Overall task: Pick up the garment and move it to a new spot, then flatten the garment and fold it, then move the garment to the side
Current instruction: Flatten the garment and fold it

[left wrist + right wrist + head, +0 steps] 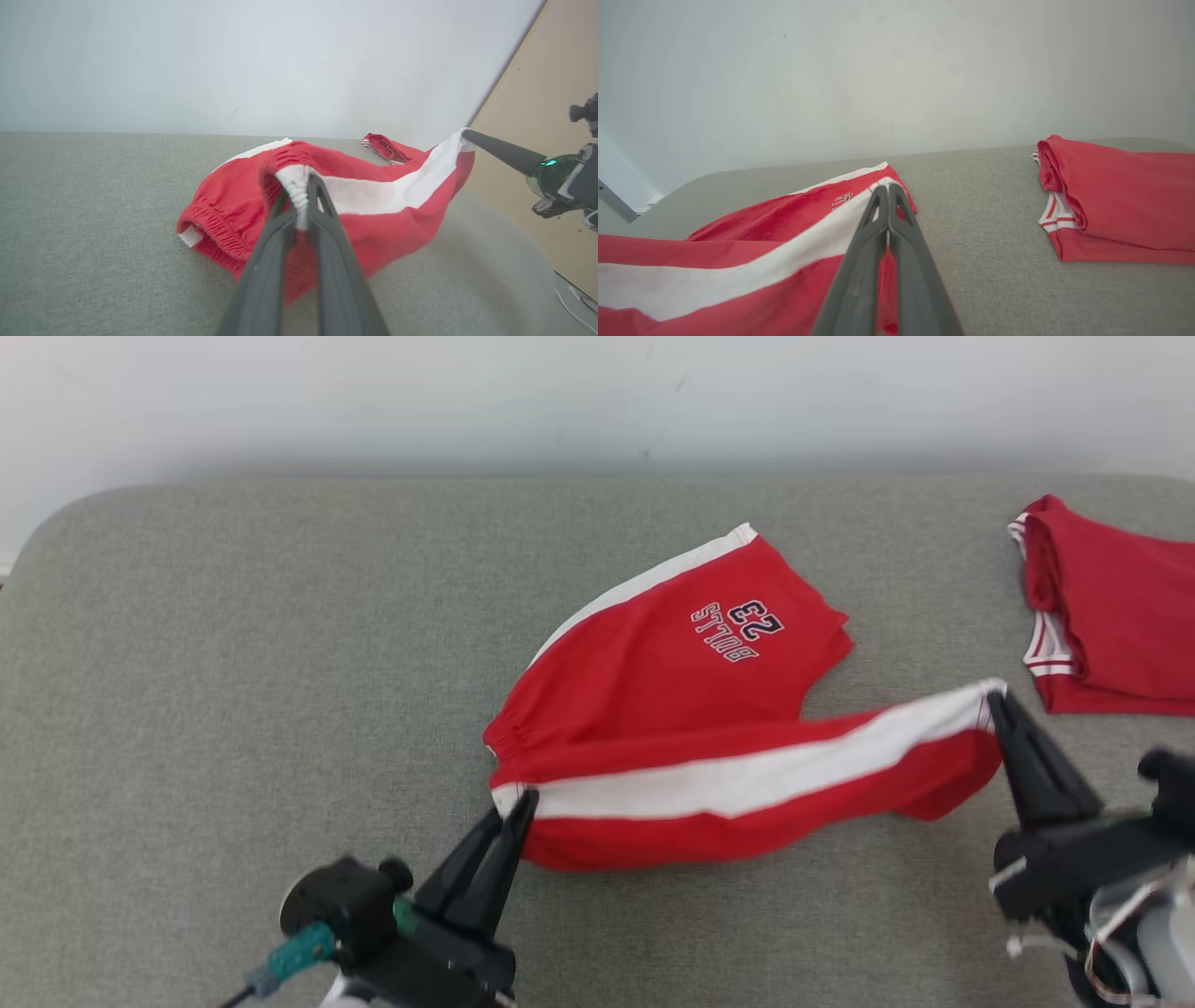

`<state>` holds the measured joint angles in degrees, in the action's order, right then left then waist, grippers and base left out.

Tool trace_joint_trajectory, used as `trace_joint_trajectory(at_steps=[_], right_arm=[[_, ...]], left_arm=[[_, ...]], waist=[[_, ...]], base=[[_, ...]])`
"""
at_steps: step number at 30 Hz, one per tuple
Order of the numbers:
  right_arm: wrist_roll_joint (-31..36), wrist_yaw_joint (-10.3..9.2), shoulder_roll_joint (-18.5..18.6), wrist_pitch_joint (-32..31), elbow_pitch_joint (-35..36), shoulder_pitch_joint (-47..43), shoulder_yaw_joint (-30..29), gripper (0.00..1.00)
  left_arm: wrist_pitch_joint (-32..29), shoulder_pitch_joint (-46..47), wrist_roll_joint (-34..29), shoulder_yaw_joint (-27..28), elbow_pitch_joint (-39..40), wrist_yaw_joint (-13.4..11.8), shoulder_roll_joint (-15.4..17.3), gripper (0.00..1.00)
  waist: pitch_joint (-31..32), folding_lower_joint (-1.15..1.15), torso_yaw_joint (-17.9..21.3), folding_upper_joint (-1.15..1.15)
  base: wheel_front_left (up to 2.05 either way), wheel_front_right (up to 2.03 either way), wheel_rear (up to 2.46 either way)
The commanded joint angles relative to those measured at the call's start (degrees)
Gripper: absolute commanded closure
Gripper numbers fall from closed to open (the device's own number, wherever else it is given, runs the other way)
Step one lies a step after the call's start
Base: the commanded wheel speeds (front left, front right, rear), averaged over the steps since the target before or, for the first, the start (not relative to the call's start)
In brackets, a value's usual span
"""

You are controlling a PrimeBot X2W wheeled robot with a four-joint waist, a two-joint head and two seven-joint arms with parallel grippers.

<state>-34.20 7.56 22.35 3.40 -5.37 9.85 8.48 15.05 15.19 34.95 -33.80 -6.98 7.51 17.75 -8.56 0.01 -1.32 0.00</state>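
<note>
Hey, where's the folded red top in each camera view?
Head view: folded red top at the right edge.
Left wrist view: small, right of centre, behind the shorts.
Right wrist view: at the right side.
Shared landmark: the shorts' white stripe.

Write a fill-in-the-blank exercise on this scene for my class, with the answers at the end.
1. The shorts are red with a ____ stripe.
2. The left gripper pinches their elastic ____.
3. The number printed on the shorts is ____.
4. The folded garment lies on the robot's ____ side.
Answers: white; waistband; 23; right.
</note>
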Motion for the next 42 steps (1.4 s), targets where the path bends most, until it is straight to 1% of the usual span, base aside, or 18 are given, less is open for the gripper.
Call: trace_joint_trajectory(at_steps=[1, 6, 10, 12, 16, 22, 25, 26, 33, 36, 42], right_arm=[[-0.31, -0.18, 1.19, 0.68, -1.95, 3.42, 0.91, 1.00], [-0.92, -0.18, 3.61, 1.25, -9.69, 13.86, 4.03, 1.00], [-1.35, -0.19, 4.57, 1.17, -16.34, 22.61, 7.11, 1.00], [-1.54, -0.19, 4.63, 1.30, -19.88, 26.88, 8.22, 1.00], [-1.26, -0.19, 4.70, 1.44, -27.12, 34.57, 10.80, 1.00], [-0.76, -0.19, 4.03, 1.62, -37.62, 44.12, 14.22, 1.00], [-0.60, -0.19, 3.22, 1.45, -41.90, 47.78, 16.38, 1.00], [-0.60, -0.19, 3.22, 1.45, -41.90, 47.78, 16.38, 1.00], [-0.69, -0.19, 1.54, 2.26, -51.59, 54.07, 18.94, 1.00], [-0.55, -0.18, 1.22, 3.18, -54.39, 55.68, 20.09, 1.00], [-1.08, -0.19, 0.65, 5.22, -57.87, 57.74, 22.25, 1.00]], left_arm=[[0.16, 2.08, 0.76, 0.47, -1.18, -0.09, -0.77, 1.00], [0.16, 7.65, 2.09, 1.47, -4.43, -0.09, -2.92, 1.00], [0.16, 12.16, 1.88, 2.11, -7.35, -0.10, -4.63, 1.00], [0.16, 14.20, 2.90, 2.29, -9.12, -0.09, -6.20, 1.00], [0.16, 18.86, 2.97, 1.76, -13.55, -0.10, -7.92, 1.00], [0.16, 23.58, 1.79, 2.37, -17.93, -0.11, -10.90, 1.00], [0.16, 25.49, 1.27, 2.23, -19.85, -0.11, -12.05, 1.00], [0.16, 25.49, 1.27, 2.23, -19.85, -0.11, -12.05, 1.00], [0.16, 28.76, 0.88, 1.78, -23.32, -0.11, -14.10, 1.00], [0.16, 29.42, 0.74, 1.38, -23.98, -0.11, -14.52, 1.00], [0.16, 29.68, 0.48, 0.60, -24.28, -0.11, -14.82, 1.00]], waist=[[-1.58, -0.01, -1.33, 0.00], [-4.34, -0.01, -3.16, 0.00], [-7.02, -0.01, -4.72, 0.00], [-8.34, -0.01, -5.64, 0.00], [-10.75, -0.01, -7.68, 0.00], [-13.68, -0.01, -10.34, 0.00], [-15.00, -0.01, -11.38, 0.00], [-15.00, -0.01, -11.38, 0.00], [-17.56, -0.01, -13.15, 0.00], [-18.08, -0.01, -13.60, 0.00], [-18.09, -0.01, -13.97, 0.00]], base=[[0.00, 0.00, 0.00], [0.00, 0.00, 0.00], [0.00, 0.00, 0.00], [0.00, 0.00, 0.00], [0.00, 0.00, 0.00], [0.00, 0.00, 0.00], [0.00, 0.00, 0.00], [0.00, 0.00, 0.00], [0.00, 0.00, 0.00], [0.00, 0.00, 0.00], [0.00, 0.00, 0.00]])
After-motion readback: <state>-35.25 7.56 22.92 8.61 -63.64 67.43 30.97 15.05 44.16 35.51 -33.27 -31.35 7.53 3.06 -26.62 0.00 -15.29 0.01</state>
